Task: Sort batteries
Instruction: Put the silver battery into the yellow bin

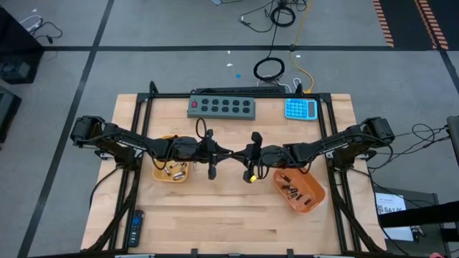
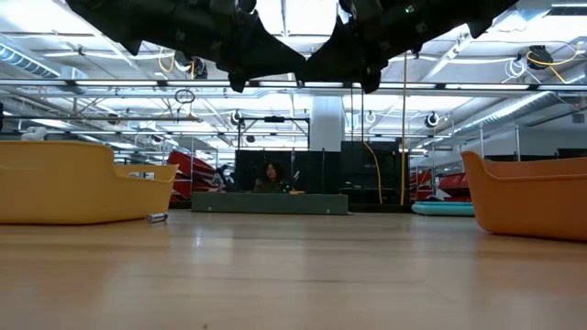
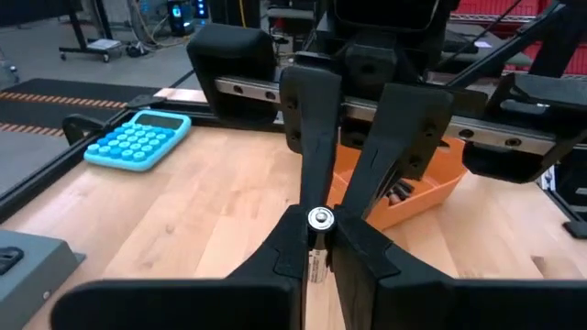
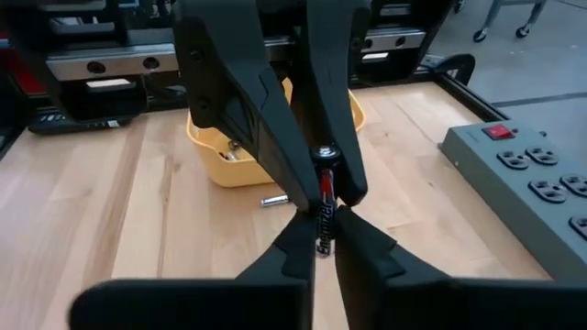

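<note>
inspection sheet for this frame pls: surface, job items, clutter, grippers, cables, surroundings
Surface: wooden table.
Job's things: one battery pinched between both grippers above mid-table; yellow tray and orange tray hold batteries; one loose battery beside the yellow tray.
Clutter: power strip, blue calculator, remote control.
Grippers: left gripper and right gripper both shut on the battery.
Cables: coiled on the floor.
Surroundings: a person behind the table.

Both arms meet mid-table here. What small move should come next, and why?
Probably the right pincer should open and let go: both it and the left pincer pinch the same silvery battery above the table, and the yellow tray beside the left arm holds silvery ones.
</note>
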Controlling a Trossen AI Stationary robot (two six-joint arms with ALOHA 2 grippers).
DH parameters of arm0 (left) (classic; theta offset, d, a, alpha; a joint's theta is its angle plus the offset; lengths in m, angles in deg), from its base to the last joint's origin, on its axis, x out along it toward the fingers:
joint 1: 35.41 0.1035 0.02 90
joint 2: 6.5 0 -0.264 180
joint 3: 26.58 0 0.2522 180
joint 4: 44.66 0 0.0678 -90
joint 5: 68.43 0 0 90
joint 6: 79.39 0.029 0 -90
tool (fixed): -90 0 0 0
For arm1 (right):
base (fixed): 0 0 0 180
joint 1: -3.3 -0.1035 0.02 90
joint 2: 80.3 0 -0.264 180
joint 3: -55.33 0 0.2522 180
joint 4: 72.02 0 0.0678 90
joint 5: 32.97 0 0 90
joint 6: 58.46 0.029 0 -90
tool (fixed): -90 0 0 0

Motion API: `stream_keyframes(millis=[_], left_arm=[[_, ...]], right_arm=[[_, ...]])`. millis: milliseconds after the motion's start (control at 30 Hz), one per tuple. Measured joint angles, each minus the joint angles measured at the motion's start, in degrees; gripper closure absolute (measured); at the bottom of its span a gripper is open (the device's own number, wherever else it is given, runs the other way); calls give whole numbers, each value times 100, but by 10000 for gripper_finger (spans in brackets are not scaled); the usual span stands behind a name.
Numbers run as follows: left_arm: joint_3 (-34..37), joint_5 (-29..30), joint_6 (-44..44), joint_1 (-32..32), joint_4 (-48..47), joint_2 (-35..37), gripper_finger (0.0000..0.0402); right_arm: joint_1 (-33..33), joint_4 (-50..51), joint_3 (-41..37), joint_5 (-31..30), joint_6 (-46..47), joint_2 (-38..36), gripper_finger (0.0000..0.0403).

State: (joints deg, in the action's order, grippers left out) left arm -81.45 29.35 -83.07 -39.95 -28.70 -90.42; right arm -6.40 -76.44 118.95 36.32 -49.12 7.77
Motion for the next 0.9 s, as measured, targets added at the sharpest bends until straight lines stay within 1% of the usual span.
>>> stream_keyframes(millis=[100, 233, 300, 400, 433, 567, 667, 733, 800, 900], left_arm=[[-8, -16, 4, 0, -73, 2, 368], [20, -14, 2, 7, -551, 25, 368], [23, -14, -9, 7, -633, 86, 368], [6, -2, -55, 6, -902, 277, 368], [6, -2, -124, 4, -1128, 351, 368], [7, 46, -496, -26, -2232, 854, 368], [7, 106, -961, -157, -3396, 1264, 368], [7, 149, -1386, -256, -4213, 1557, 368], [5, 278, -1884, -353, -4970, 1776, 368], [9, 866, -2705, -606, -6146, 1982, 368]], right_arm=[[-2, 3, 0, 10, 164, 0, 359], [-7, 171, 4, 22, 383, -11, 302], [-2, 283, 4, 22, 457, -17, 277], [35, 409, 4, 20, 494, -15, 249], [56, 478, 4, 18, 498, -15, 243], [112, 1096, 7, 15, 645, -15, 236], [114, 1648, 7, -14, 697, -15, 240], [114, 1835, 4, -19, 728, -9, 244], [114, 1765, -35, -76, 735, -9, 248], [92, 1166, -305, -283, 683, -9, 253]])
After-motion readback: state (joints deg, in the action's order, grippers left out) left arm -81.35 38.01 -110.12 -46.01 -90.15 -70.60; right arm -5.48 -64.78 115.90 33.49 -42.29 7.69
